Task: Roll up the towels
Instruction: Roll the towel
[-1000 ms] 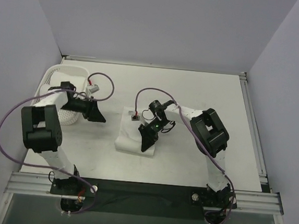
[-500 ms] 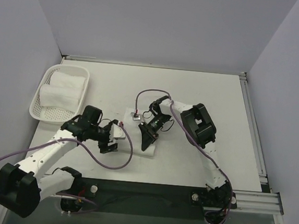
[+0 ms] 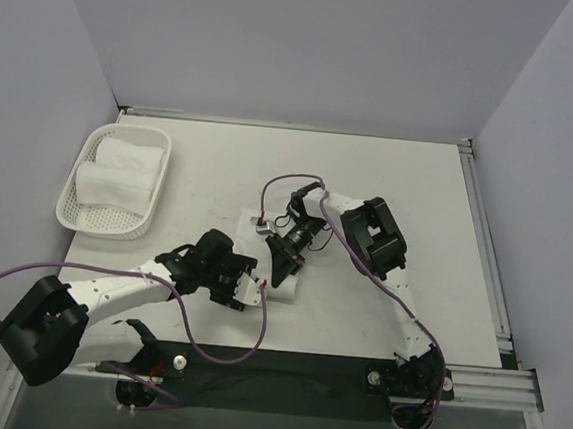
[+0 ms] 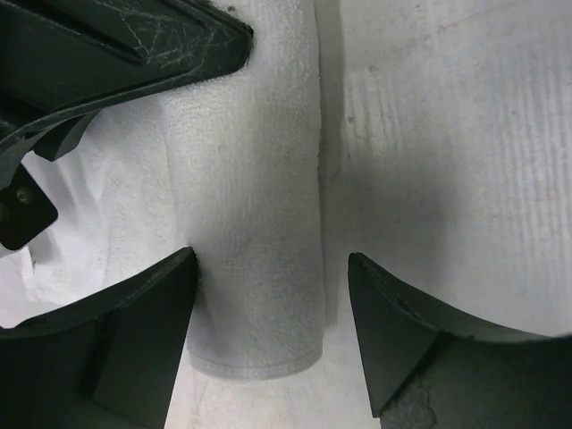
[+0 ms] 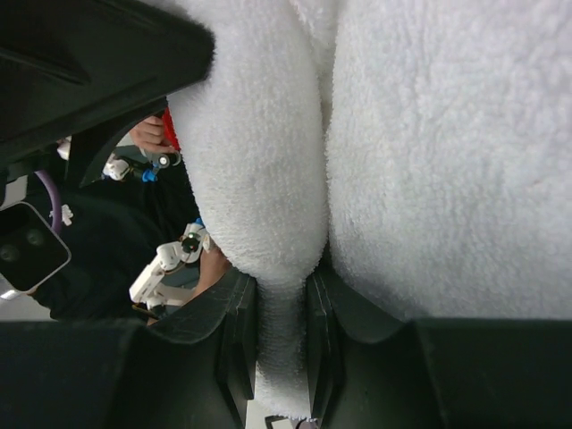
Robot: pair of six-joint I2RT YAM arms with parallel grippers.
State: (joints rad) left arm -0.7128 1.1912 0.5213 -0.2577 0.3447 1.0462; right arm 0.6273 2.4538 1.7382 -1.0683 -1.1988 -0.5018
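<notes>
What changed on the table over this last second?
The left gripper left the basket at the far left and swung to the near end of the towel in the middle, where it now stands open astride the roll. The right gripper barely shifted and stayed shut on a fold of that towel. The basket and the rolled towels inside did not move.

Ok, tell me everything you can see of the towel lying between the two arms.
The towel is white terry cloth, soft and nubbly, lying on the table near its front middle. It forms a tight roll with flat cloth beside it. The right tool is shut on a fold of it. The left tool stands open astride the roll's end, not gripping it.
</notes>
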